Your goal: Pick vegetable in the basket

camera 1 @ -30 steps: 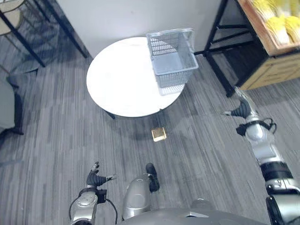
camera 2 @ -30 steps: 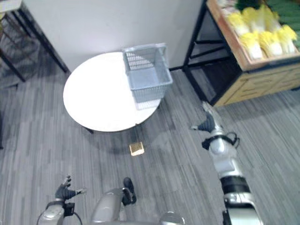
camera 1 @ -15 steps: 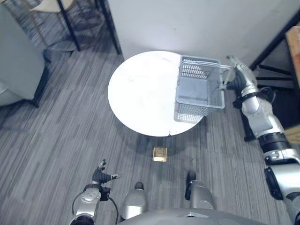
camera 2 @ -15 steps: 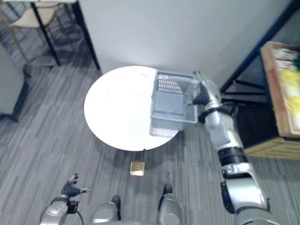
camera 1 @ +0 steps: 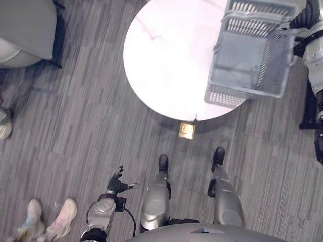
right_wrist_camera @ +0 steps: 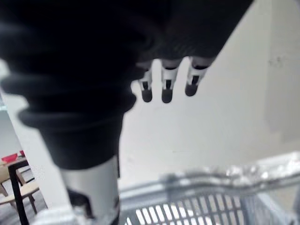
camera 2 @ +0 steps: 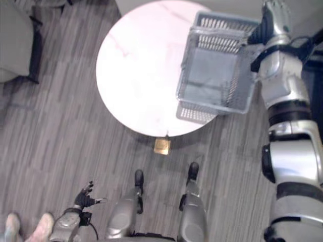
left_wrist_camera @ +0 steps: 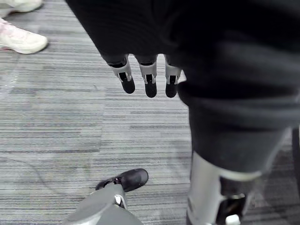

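Right hand has moved across since the earlier views, now by the far corner of the basket [camera 1: 252, 55], fingers straight, gripping nothing. Counted one grey mesh basket poking over the right edge of one round white table [camera 1: 161, 60], plus left hand [camera 1: 116, 183] low, spread loose.

No readable text, labels or numbers anywhere.

A shop-like room: plastic shopping basket [camera 2: 197, 113] on a round white table [camera 2: 136, 65], grey plank floor [camera 2: 50, 141].
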Robot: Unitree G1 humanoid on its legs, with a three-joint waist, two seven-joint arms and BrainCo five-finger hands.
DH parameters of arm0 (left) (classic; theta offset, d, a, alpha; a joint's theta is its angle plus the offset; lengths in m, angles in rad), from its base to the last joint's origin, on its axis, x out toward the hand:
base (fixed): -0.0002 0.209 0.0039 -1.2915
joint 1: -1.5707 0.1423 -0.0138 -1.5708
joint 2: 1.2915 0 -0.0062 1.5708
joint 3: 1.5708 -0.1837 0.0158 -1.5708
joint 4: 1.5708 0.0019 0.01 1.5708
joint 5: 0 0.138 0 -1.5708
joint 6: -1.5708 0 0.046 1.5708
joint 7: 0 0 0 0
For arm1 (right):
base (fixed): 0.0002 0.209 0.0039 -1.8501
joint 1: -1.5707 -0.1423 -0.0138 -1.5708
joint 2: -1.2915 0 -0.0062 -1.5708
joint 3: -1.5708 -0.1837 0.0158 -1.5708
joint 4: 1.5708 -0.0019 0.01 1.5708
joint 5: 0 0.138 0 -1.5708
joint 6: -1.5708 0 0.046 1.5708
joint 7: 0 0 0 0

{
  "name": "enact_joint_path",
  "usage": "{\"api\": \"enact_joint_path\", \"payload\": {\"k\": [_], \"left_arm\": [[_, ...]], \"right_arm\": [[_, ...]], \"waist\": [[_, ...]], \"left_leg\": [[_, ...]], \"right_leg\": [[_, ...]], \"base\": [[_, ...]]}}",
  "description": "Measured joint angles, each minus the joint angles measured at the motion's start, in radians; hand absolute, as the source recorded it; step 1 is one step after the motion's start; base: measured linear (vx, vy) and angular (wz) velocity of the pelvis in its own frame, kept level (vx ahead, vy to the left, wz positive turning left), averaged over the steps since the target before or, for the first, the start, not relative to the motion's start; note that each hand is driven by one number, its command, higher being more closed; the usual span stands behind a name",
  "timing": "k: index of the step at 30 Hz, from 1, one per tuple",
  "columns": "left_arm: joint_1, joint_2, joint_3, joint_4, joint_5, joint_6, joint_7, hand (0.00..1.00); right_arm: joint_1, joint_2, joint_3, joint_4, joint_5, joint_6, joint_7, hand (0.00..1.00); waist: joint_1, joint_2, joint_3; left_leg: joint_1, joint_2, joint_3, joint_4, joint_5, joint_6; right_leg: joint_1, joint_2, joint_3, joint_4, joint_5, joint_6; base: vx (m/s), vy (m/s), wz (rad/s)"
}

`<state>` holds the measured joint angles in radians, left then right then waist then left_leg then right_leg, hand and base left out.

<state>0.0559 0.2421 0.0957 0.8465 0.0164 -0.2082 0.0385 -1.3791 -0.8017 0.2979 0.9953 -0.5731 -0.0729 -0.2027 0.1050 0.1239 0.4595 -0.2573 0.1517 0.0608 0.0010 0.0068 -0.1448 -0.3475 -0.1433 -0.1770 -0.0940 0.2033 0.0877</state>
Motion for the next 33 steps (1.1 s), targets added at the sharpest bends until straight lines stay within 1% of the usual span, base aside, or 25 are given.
{"api": "enact_joint_path", "payload": {"k": [1, 3, 4, 5, 8, 10, 12, 14, 15, 17, 18, 19, 20, 21, 22, 23, 24, 25, 26, 27, 28, 29, 31, 32, 33], "left_arm": [[-0.002, 0.000, 0.003, 0.000, -0.007, 0.000, 0.007, 0.00], [-0.007, 0.000, 0.002, 0.000, -0.010, 0.000, 0.011, 0.00], [-0.011, 0.000, 0.002, 0.000, -0.034, 0.000, 0.012, 0.00], [-0.019, -0.001, -0.001, 0.000, -0.047, 0.000, 0.012, 0.00], [-0.034, -0.001, -0.020, 0.000, -0.068, -0.002, 0.012, 0.00], [-0.035, -0.009, -0.035, 0.000, -0.075, -0.005, 0.012, 0.00], [-0.035, -0.025, -0.036, 0.000, -0.081, -0.006, 0.011, 0.00], [-0.035, -0.043, -0.036, 0.001, -0.085, -0.004, 0.011, 0.00], [-0.035, -0.058, -0.036, 0.001, -0.084, -0.003, 0.011, 0.00], [-0.034, -0.079, -0.035, 0.000, -0.084, -0.001, 0.011, 0.00], [-0.034, -0.091, -0.035, 0.000, -0.082, 0.000, 0.011, 0.00], [-0.029, -0.096, -0.029, 0.000, -0.080, 0.001, 0.011, 0.00], [-0.024, -0.097, -0.021, 0.001, -0.075, 0.003, 0.011, 0.00], [-0.014, -0.096, 0.004, 0.000, -0.065, 0.006, 0.011, 0.00], [-0.011, -0.093, 0.024, 0.000, -0.063, 0.009, 0.010, 0.00], [-0.011, -0.091, 0.026, -0.001, -0.063, 0.009, 0.010, 0.00], [-0.012, -0.087, 0.026, -0.003, -0.062, 0.010, 0.006, 0.00], [-0.012, -0.086, 0.035, -0.007, -0.062, 0.012, -0.003, 0.00], [-0.012, -0.086, 0.042, -0.008, -0.061, 0.017, -0.010, 0.00], [-0.008, -0.083, 0.047, -0.008, -0.060, 0.030, -0.019, 0.00], [0.000, -0.081, 0.047, -0.008, -0.054, 0.031, -0.024, 0.00], [0.012, -0.078, 0.045, -0.008, -0.024, 0.032, -0.034, 0.00], [0.019, -0.078, 0.043, -0.008, -0.014, 0.036, -0.037, 0.00], [0.024, -0.077, 0.042, -0.008, 0.007, 0.042, -0.043, 0.00], [0.030, -0.076, 0.042, -0.005, 0.015, 0.046, -0.047, 0.00]], "right_arm": [[-0.034, -0.010, 0.011, 0.024, 0.000, 0.001, 0.000, 1.00], [-0.058, -0.036, 0.033, 0.046, 0.000, 0.000, 0.000, 1.00], [-0.065, -0.059, 0.036, 0.048, -0.001, 0.003, -0.026, 1.00], [-0.091, -0.089, 0.041, 0.055, -0.001, 0.001, -0.025, 1.00], [-0.112, -0.114, 0.051, 0.068, 0.000, 0.001, -0.030, 1.00], [-0.113, -0.114, 0.055, 0.071, 0.004, 0.000, -0.023, 1.00], [-0.112, -0.116, 0.052, 0.062, 0.053, -0.003, -0.006, 1.00], [-0.092, -0.119, 0.017, 0.032, 0.113, -0.014, 0.005, 1.00], [-0.018, -0.118, -0.046, -0.031, 0.150, -0.022, 0.004, 1.00], [0.104, -0.113, -0.116, -0.109, 0.183, -0.020, 0.001, 1.00], [0.232, -0.095, -0.181, -0.172, 0.208, -0.013, 0.000, 1.00], [0.378, -0.057, -0.255, -0.252, 0.222, -0.008, -0.003, 1.00], [0.459, -0.029, -0.289, -0.297, 0.237, -0.008, -0.005, 1.00], [0.607, 0.039, -0.344, -0.377, 0.248, -0.010, -0.005, 1.00], [0.747, 0.109, -0.386, -0.446, 0.260, -0.012, 0.003, 1.00], [0.820, 0.145, -0.407, -0.472, 0.276, -0.017, 0.006, 1.00], [0.963, 0.214, -0.448, -0.514, 0.288, -0.019, 0.013, 1.00], [1.089, 0.281, -0.501, -0.553, 0.295, -0.019, 0.030, 1.00], [1.146, 0.318, -0.538, -0.575, 0.297, -0.019, 0.037, 1.00], [1.250, 0.384, -0.617, -0.610, 0.324, -0.019, 0.042, 1.00], [1.312, 0.419, -0.674, -0.628, 0.338, -0.018, 0.042, 1.00], [1.393, 0.451, -0.764, -0.644, 0.363, -0.014, 0.040, 1.00], [1.444, 0.469, -0.833, -0.647, 0.383, -0.012, 0.033, 1.00], [1.480, 0.488, -0.890, -0.647, 0.415, -0.011, 0.020, 1.00], [1.498, 0.502, -0.917, -0.647, 0.437, -0.010, 0.014, 1.00]], "waist": [[0.001, 0.005, 0.016], [0.002, 0.014, 0.033], [0.004, 0.017, 0.039], [0.009, 0.021, 0.042], [0.015, 0.024, 0.043], [0.017, 0.024, 0.043], [0.016, 0.024, 0.043], [0.016, 0.024, 0.043], [0.016, 0.024, 0.043], [0.016, 0.024, 0.043], [0.008, 0.022, 0.042], [-0.008, 0.011, 0.030], [-0.014, -0.002, 0.011], [-0.027, -0.034, -0.026], [-0.051, -0.060, -0.050], [-0.061, -0.072, -0.065], [-0.074, -0.094, -0.103], [-0.095, -0.110, -0.127], [-0.103, -0.117, -0.140], [-0.124, -0.130, -0.172], [-0.137, -0.139, -0.197], [-0.163, -0.151, -0.235], [-0.179, -0.161, -0.257], [-0.193, -0.170, -0.274], [-0.208, -0.173, -0.288]], "left_leg": [[-0.022, 0.000, -0.009, 0.000, 0.005, 0.001], [-0.049, -0.002, -0.019, -0.001, 0.014, 0.000], [-0.072, -0.003, -0.025, -0.001, 0.020, 0.001], [-0.095, -0.005, -0.029, -0.001, 0.026, 0.002], [-0.119, -0.011, -0.041, -0.001, 0.034, 0.002], [-0.122, -0.012, -0.041, -0.001, 0.035, 0.002], [-0.128, -0.013, -0.042, -0.001, 0.039, 0.001], [-0.128, -0.012, -0.041, -0.004, 0.045, 0.001], [-0.112, -0.009, -0.042, -0.010, 0.048, 0.000], [-0.068, -0.004, -0.040, -0.026, 0.052, -0.001], [-0.022, 0.002, -0.041, -0.037, 0.052, 0.000], [0.011, 0.005, -0.041, -0.038, 0.047, 0.001], [0.018, 0.005, -0.039, -0.039, 0.043, 0.002], [0.040, 0.003, -0.032, -0.044, 0.039, 0.000], [0.070, -0.001, -0.028, -0.054, 0.037, -0.002], [0.081, -0.001, -0.028, -0.054, 0.036, -0.004], [0.097, -0.001, -0.028, -0.054, 0.029, -0.005], [0.121, 0.000, -0.029, -0.051, 0.022, -0.005], [0.134, 0.000, -0.028, -0.052, 0.017, -0.005], [0.157, 0.001, -0.024, -0.051, 0.005, -0.004], [0.173, 0.000, -0.014, -0.051, -0.003, -0.002], [0.202, 0.001, 0.013, -0.047, -0.018, -0.002], [0.230, 0.001, 0.045, -0.044, -0.031, 0.001], [0.260, 0.003, 0.092, -0.031, -0.047, 0.000], [0.284, 0.005, 0.133, -0.022, -0.065, -0.001]], "right_leg": [[-0.020, 0.000, 0.000, 0.000, 0.008, 0.002], [-0.039, -0.002, 0.000, 0.000, 0.017, 0.003], [-0.059, -0.003, 0.000, -0.001, 0.023, 0.006], [-0.082, -0.005, 0.001, -0.001, 0.031, 0.007], [-0.101, -0.010, 0.003, -0.001, 0.033, 0.008], [-0.104, -0.011, 0.013, -0.001, 0.033, 0.008], [-0.110, -0.010, 0.023, -0.001, 0.033, 0.009], [-0.113, -0.009, 0.029, -0.001, 0.032, 0.009], [-0.100, -0.005, 0.029, -0.001, 0.032, 0.009], [-0.062, 0.000, 0.029, -0.001, 0.032, 0.009], [-0.021, 0.004, 0.030, -0.001, 0.032, 0.010], [0.015, 0.006, 0.031, -0.001, 0.029, 0.013], [0.022, 0.005, 0.035, -0.001, 0.025, 0.018], [0.035, 0.004, 0.052, -0.001, 0.011, 0.025], [0.064, 0.000, 0.054, -0.001, -0.008, 0.018], [0.075, 0.000, 0.054, -0.001, -0.013, 0.021], [0.093, 0.000, 0.055, 0.000, -0.025, 0.019], [0.120, 0.000, 0.055, 0.000, -0.037, 0.021], [0.130, -0.001, 0.056, 0.004, -0.046, 0.022], [0.149, -0.001, 0.059, 0.011, -0.058, 0.023], [0.152, -0.001, 0.069, 0.026, -0.077, 0.030], [0.153, 0.000, 0.093, 0.054, -0.096, 0.032], [0.153, 0.004, 0.126, 0.072, -0.104, 0.031], [0.155, 0.014, 0.169, 0.079, -0.102, 0.029], [0.155, 0.022, 0.204, 0.080, -0.100, 0.029]], "base": [[-0.08, -0.013, 0.14], [-0.05, -0.003, 0.18], [-0.07, 0.010, 0.20], [-0.07, 0.013, 0.13], [-0.05, 0.014, 0.07], [-0.04, 0.012, 0.01], [-0.04, 0.004, 0.00], [-0.04, -0.008, -0.02], [-0.02, -0.016, -0.03], [0.01, -0.010, -0.05], [0.03, 0.008, -0.01], [0.00, 0.000, 0.00], [0.03, 0.025, -0.07], [0.05, 0.025, -0.08], [0.04, 0.022, -0.07], [0.00, 0.000, 0.00], [0.02, 0.017, 0.03], [0.00, 0.000, 0.00], [0.00, 0.000, 0.00], [0.02, 0.015, -0.13], [0.05, 0.026, -0.33], [0.05, 0.024, -0.45], [0.05, 0.026, -0.65], [0.06, 0.027, -1.04], [0.08, 0.036, -1.50]]}}
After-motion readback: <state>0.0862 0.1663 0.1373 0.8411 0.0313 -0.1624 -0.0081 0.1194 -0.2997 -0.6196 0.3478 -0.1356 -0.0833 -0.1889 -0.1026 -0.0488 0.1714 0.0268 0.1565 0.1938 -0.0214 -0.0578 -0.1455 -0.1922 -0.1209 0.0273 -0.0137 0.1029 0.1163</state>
